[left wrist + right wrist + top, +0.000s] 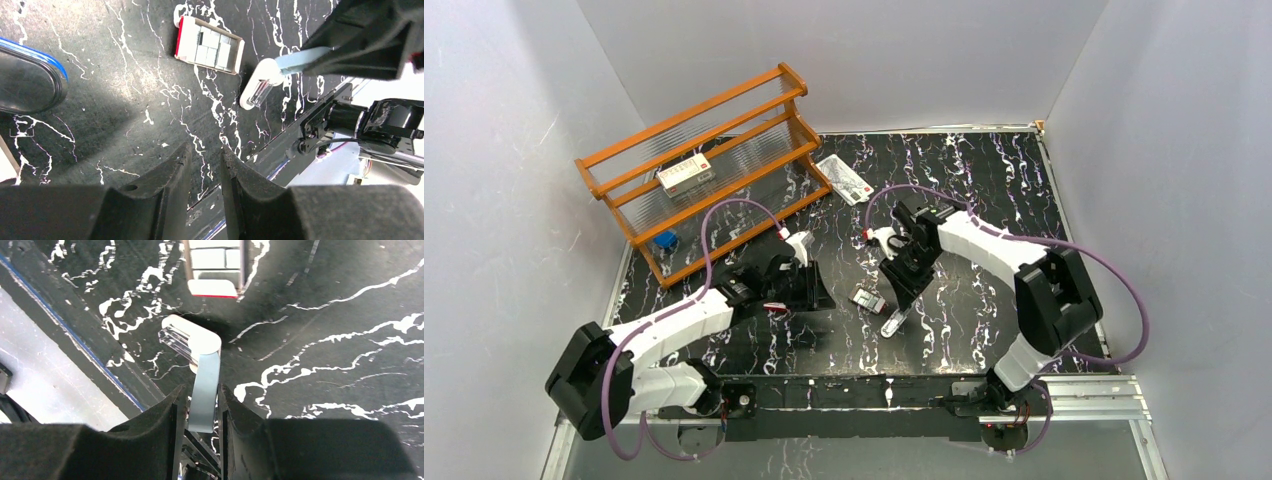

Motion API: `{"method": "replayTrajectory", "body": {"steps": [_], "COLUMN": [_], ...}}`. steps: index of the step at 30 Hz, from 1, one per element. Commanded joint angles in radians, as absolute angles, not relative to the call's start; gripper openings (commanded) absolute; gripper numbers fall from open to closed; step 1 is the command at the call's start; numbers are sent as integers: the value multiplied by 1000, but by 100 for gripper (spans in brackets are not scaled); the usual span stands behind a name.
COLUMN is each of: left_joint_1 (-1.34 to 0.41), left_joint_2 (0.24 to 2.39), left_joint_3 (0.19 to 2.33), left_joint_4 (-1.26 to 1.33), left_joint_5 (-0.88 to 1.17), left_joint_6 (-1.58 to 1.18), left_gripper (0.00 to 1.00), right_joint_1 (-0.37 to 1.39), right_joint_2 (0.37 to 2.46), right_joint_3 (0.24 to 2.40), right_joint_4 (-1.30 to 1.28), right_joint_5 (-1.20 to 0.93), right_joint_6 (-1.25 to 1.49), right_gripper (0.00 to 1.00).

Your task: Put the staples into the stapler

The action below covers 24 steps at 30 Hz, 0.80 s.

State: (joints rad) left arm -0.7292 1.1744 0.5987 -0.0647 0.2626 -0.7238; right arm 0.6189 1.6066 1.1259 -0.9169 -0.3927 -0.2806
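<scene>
The staples point(210, 45) are silvery strips in a pale open tray with a red side, lying mid-table point(869, 298); the tray's end shows at the top of the right wrist view point(214, 270). My right gripper point(202, 390) stands over the open stapler, white with a pale blue arm, which rests on the table point(894, 320). The arm sits between the fingers with slim gaps on both sides. My left gripper point(205, 150) hovers open and empty left of the tray point(809, 290). A dark rounded body with a blue rim point(30, 75) lies beside it.
An orange wooden rack point(714, 160) stands at the back left with a larger red-and-white box point(686, 174) on a shelf and a small blue object point(665, 239) at its foot. A flat white printed packet point(844, 178) lies behind. The table's near rail point(854, 390) runs below the arms.
</scene>
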Motion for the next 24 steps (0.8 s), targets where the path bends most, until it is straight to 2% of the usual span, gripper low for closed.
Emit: {"method": "replayTrajectory", "body": {"steps": [1,6,12,19,24], "left_joint_1": [-705,-692,-683,-683,-679], "left_joint_2": [1136,1119,1106,1129,1129], "left_joint_3": [641,645,635,637,647], "left_joint_4": [-122,-147,-157,-147,-159], "left_joint_5": [308,311,308,308,298], "left_joint_6": [-677,-665,-667,-664,-657], "left_gripper": [27,26,27,27,27], "right_joint_1": [574,548,522,522,523], "right_joint_2": [1668,1762,1759,1700,1679], "right_joint_3": [1216,1294,1327,1297,1306], "right_joint_4": [-987,-1027,-1027,-1002,-984], "right_joint_5": [-347,-331,-312,-375,-352], "right_joint_6": [-339,-360,-362,-329,-294], "right_gripper": [36,34,34,48,65]}}
